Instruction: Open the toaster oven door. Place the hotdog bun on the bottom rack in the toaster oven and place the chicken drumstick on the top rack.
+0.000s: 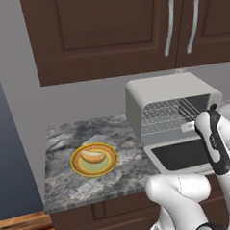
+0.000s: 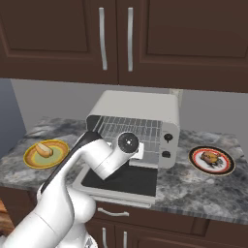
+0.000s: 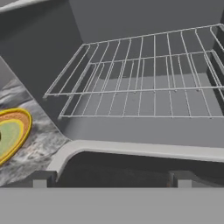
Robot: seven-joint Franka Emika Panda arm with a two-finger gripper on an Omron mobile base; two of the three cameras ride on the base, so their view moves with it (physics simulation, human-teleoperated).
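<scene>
The toaster oven (image 2: 140,109) stands on the counter with its door (image 2: 121,180) folded down flat and open. Inside, the top rack (image 3: 131,43) and the bottom rack (image 3: 131,105) are both bare. My gripper (image 3: 111,181) is open and empty, just above the lowered door (image 3: 131,148), facing into the oven mouth. The hotdog bun (image 1: 93,157) lies on a yellow plate (image 1: 79,168) to the left of the oven. The chicken drumstick (image 2: 210,157) rests on a dark red-rimmed plate (image 2: 225,168) to the oven's right.
Dark wood wall cabinets (image 2: 116,38) with silver handles hang above the oven. The grey marble counter (image 1: 68,187) ends at a left edge beside a blue-grey wall. My own arm (image 2: 77,160) crosses in front of the oven's left side.
</scene>
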